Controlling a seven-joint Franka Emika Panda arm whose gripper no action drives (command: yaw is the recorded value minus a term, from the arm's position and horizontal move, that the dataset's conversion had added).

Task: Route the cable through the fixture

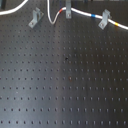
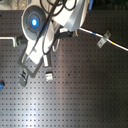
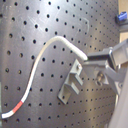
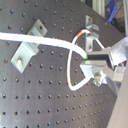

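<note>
In both wrist views the gripper was closed on the cable, pinching it between its fingers; the white cord curved away from that grip across the perforated board; a grey fixture stood just beside the fingertips, under the cable, apparently not touching it.

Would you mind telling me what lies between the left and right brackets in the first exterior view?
In the first exterior view, between the left bracket and the right bracket stands a third clip, with the cable running through it.
</note>
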